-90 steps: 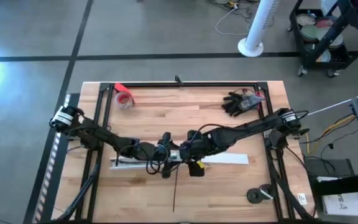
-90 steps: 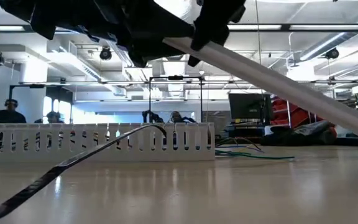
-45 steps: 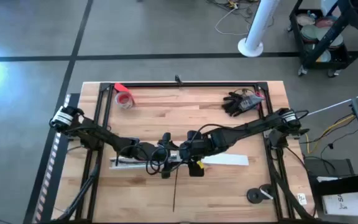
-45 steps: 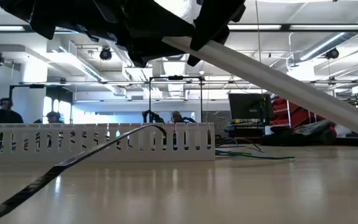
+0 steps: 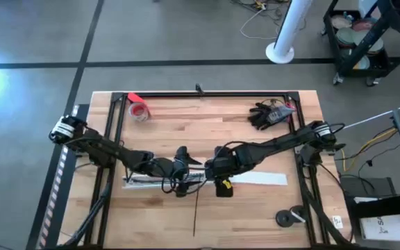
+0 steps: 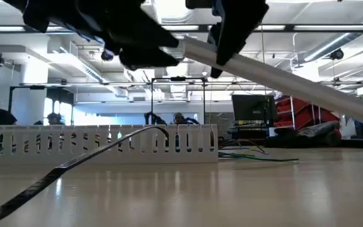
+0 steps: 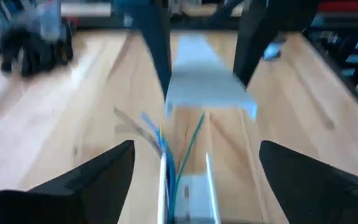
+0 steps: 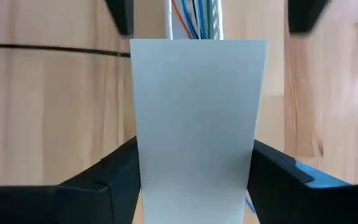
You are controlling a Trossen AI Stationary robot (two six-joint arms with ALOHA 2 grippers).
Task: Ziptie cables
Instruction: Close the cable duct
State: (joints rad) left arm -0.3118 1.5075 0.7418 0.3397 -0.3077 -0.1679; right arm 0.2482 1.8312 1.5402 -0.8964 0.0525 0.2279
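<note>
Cables (image 7: 166, 158) are laid loose and untied in the slotted white channel (image 5: 148, 180) mid-table, while the flat white strip (image 8: 197, 124) is clamped by the right gripper (image 5: 217, 169) and the left gripper (image 5: 179, 170) is held open, so ziptying is judged outstanding.

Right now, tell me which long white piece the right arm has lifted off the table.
The flat white strip, gripped between the right gripper's jaws and slanting above the table. The slotted white cable duct lies flat on the wood, with the cables running in it.
</note>
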